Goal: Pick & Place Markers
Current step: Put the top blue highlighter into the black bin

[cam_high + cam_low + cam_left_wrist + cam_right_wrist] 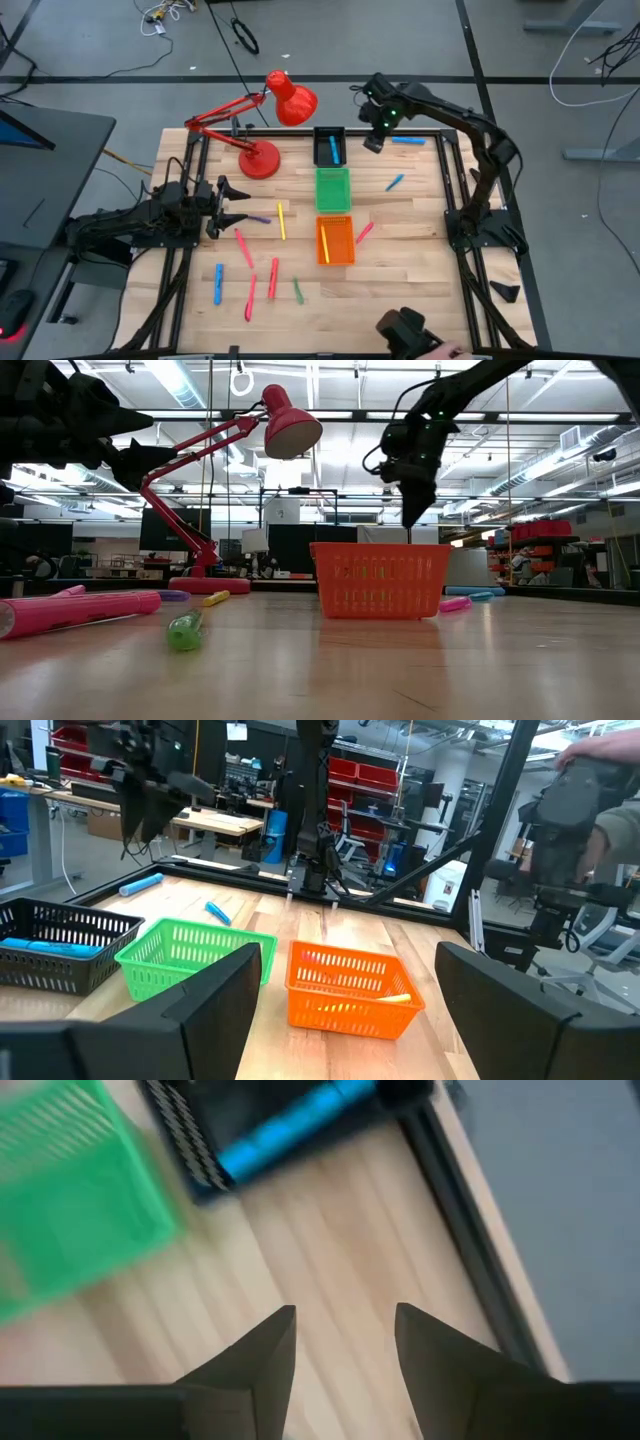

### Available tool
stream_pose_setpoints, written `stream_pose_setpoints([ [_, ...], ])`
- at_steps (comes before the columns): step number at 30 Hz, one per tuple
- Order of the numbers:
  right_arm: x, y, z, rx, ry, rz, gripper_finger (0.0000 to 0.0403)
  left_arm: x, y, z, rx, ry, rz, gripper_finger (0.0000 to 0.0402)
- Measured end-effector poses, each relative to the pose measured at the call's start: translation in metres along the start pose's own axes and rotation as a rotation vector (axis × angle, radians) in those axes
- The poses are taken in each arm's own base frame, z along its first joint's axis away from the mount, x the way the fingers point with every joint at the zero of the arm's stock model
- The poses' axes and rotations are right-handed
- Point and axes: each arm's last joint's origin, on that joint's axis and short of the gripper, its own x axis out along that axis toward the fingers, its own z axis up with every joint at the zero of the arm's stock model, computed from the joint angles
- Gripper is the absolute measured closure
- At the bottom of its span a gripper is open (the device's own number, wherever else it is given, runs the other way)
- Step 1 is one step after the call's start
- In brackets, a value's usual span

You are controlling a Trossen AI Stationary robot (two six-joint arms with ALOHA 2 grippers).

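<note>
Hovering right hand sits high by the far edge, just beside the black tray, fingers parted and empty; a blue marker already lies in that tray; left hand waits at the left side near the purple marker, also wide open, holding nothing; a yellow one lies in the orange tray; rest of the markers are scattered on the surface: yellow, pink, red, blue, green in the near-left patch, blue ones and plus a pink on the right; main risk I'd flag: the blue marker at the far right lies close to the frame rail, so a descent there could clip the rail or nudge it off the edge; red lamp crowds the far-left corner, arm sweep could catch it; green tray and orange tray are light, easy to shove; open room is best right of the trays and along the near edge.
</note>
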Motion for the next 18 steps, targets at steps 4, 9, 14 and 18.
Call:
stream_pose_setpoints([
  [4,-0.003,-0.006,-0.019,-0.047,0.019,-0.044,0.0231,0.0,0.0,0.0,0.0,0.0,0.0,0.0094],
  [9,0.0,-0.012,-0.045,-0.072,0.062,-0.04,0.0231,0.0,0.0,0.0,0.0,0.0,0.0,0.0094],
  [14,0.004,-0.021,-0.066,-0.035,0.138,-0.104,0.0231,0.0,0.0,0.0,0.0,0.0,0.0,0.0094],
  [18,0.003,-0.03,-0.074,-0.006,0.178,-0.155,0.0231,0.0,0.0,0.0,0.0,0.0,0.0,0.0094],
])
